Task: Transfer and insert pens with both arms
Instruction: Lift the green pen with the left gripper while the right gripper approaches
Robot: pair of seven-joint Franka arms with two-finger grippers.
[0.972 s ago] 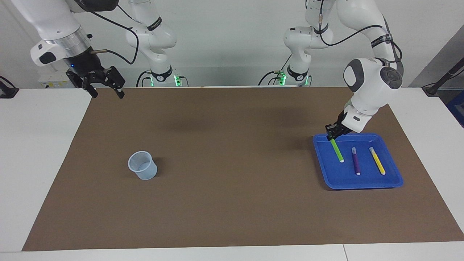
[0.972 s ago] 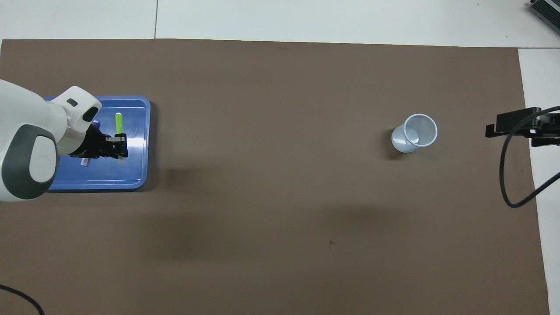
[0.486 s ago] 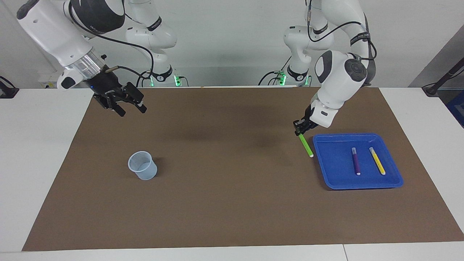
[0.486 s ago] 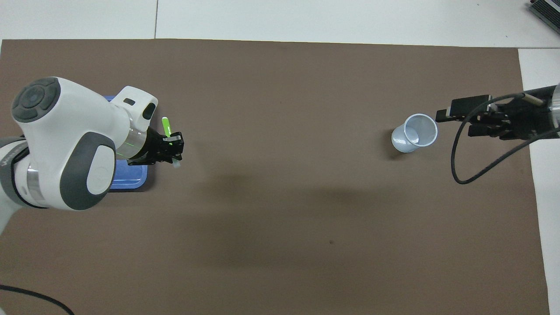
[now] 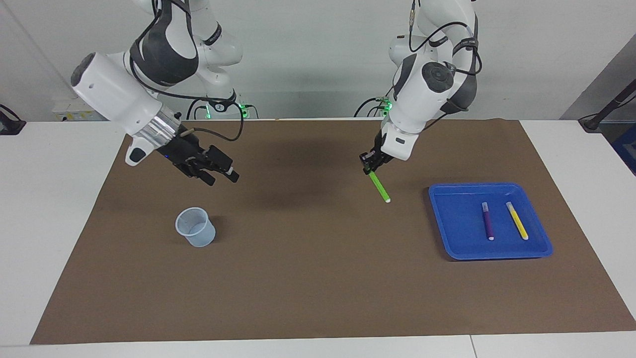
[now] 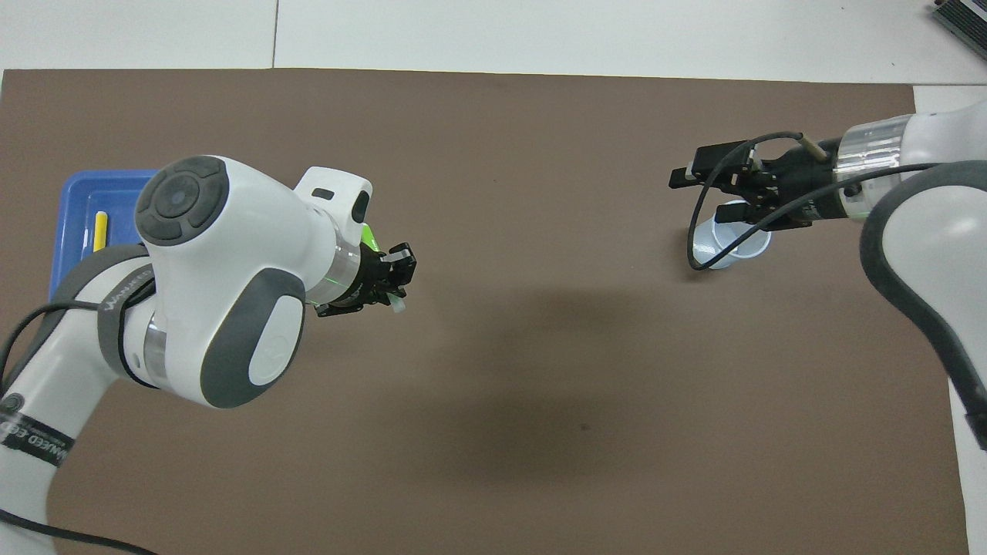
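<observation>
Moved: your left gripper has carried the green pen off the tray, clenched on it above the mat | right gripper spread wide, now near the cup | purple pen, yellow pen: in tray

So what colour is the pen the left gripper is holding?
Green with a white tip, shown best in the facing view.

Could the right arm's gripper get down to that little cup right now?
Probably yes: the right gripper hangs open above the mat near the cup, nothing lies between them, and the cup's mouth faces up.

Mat mid open; cup unobstructed.
</observation>
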